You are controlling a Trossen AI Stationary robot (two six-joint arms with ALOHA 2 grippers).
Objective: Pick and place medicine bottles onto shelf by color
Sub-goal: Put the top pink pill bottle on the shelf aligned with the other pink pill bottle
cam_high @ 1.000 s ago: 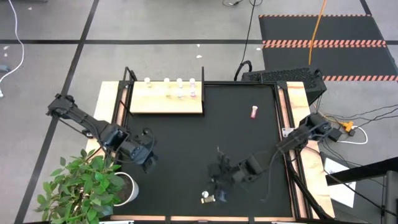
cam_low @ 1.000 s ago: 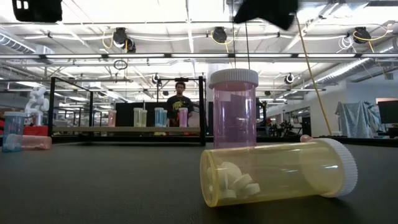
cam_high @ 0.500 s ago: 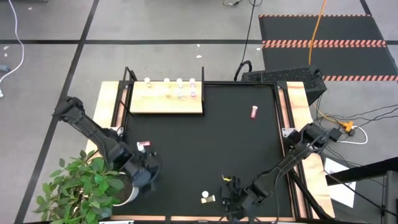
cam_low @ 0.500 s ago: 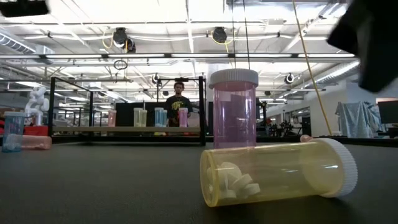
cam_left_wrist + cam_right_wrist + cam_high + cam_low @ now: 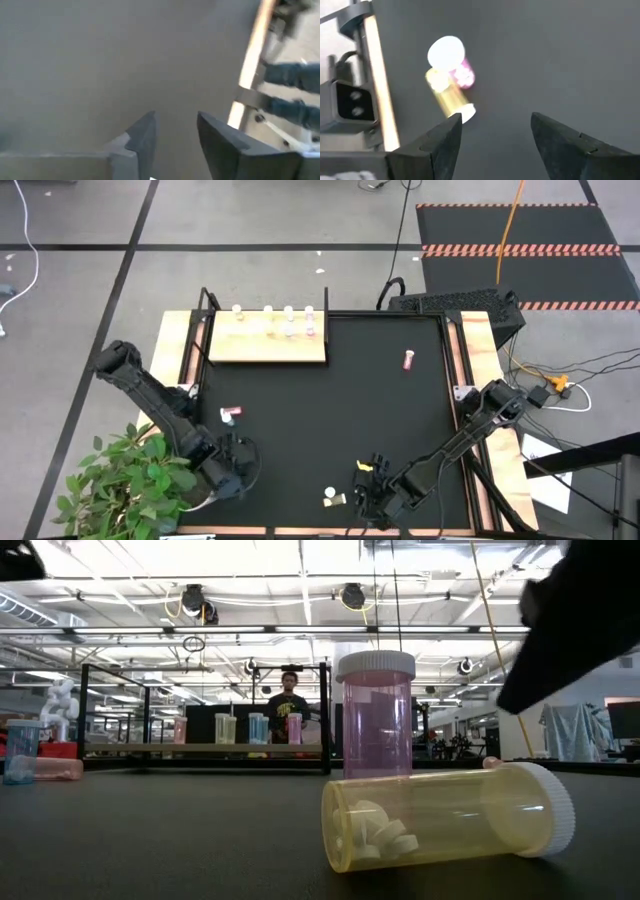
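Medicine bottles are scattered over the black mat point(image 5: 330, 410) and lined up on the shelf point(image 5: 266, 338). The right gripper point(image 5: 495, 132) hangs low over the mat's near edge with its jaws wide apart and nothing between them; just ahead of it lie two bottles touching each other, a pink bottle point(image 5: 455, 60) standing upright with its white cap up and a yellow bottle point(image 5: 447, 95) on its side. The low view shows the same pair close up, the yellow one point(image 5: 445, 815) lying in front of the pink one point(image 5: 376, 715). The left gripper point(image 5: 172, 135) sits over the mat's near left corner, jaws parted by a narrow gap, holding nothing. A pink bottle point(image 5: 230, 414) lies on its side near it. Another pink bottle point(image 5: 408, 360) lies well apart toward the far right. Four bottles point(image 5: 272, 315) stand along the shelf's far edge.
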